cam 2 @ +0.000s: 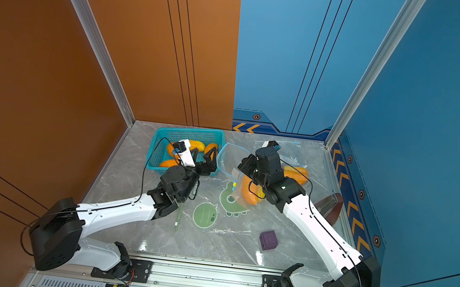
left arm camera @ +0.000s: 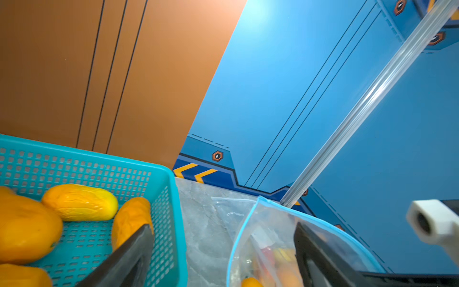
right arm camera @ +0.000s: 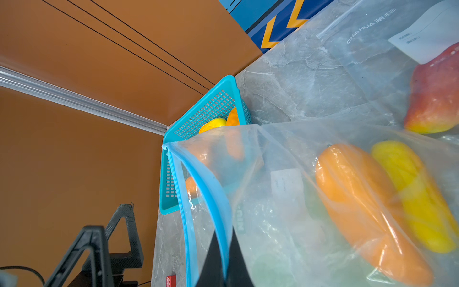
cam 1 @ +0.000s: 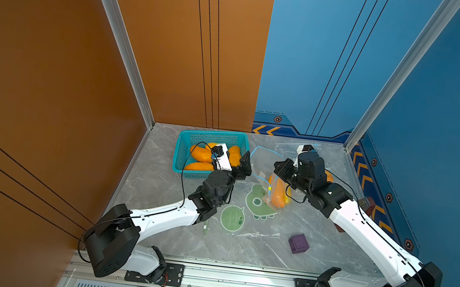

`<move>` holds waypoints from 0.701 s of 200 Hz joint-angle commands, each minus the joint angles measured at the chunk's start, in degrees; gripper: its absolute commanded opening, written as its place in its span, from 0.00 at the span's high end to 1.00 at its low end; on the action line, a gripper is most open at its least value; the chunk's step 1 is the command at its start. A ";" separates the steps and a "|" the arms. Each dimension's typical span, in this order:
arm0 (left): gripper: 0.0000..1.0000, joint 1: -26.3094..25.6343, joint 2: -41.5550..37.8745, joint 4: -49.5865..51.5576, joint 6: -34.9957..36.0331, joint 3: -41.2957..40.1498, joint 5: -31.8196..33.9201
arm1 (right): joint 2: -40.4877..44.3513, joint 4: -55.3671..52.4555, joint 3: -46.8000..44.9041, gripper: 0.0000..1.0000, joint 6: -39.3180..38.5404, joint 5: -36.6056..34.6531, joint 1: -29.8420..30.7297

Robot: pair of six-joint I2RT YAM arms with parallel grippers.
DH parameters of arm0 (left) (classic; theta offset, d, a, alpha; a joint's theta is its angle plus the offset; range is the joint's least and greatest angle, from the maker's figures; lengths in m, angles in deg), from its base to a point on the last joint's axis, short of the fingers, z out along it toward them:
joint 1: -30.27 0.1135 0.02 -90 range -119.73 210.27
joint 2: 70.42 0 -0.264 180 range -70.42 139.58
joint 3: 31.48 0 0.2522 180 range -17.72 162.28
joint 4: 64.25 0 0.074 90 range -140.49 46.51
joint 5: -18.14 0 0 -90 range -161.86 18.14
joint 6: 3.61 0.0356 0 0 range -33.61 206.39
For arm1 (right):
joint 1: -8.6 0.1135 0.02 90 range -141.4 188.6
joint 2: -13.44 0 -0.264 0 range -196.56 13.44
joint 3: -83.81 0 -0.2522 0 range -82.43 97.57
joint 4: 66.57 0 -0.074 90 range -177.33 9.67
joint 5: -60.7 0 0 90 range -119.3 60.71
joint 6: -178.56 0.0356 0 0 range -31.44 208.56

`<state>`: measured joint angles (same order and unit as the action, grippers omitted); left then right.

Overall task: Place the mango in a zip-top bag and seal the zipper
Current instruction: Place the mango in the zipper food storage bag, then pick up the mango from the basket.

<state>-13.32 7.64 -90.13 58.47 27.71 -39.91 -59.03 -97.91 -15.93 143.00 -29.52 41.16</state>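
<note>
A clear zip-top bag with a blue zipper rim stands with its mouth open in the middle of the table. An orange mango and a yellow one lie inside it. My right gripper is shut on one lip of the blue zipper and holds it up; both top views show that gripper. My left gripper stands wide open between the basket and the bag's mouth, holding nothing. Both of its fingers show plainly outside the bag's film.
The teal basket at the back left holds several orange mangoes. A second clear bag with a red-yellow fruit lies at the back right. A purple cube sits near the front. Green stickers mark the table.
</note>
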 commanded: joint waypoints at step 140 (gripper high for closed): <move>0.12 19.76 24.92 52.11 -1.32 35.92 -19.76 | 0.44 -3.53 1.05 1.00 -2.14 -1.81 -0.09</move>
<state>5.10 28.30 -43.62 56.98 59.05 -54.69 -59.03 -99.42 -15.91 142.38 -29.57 41.16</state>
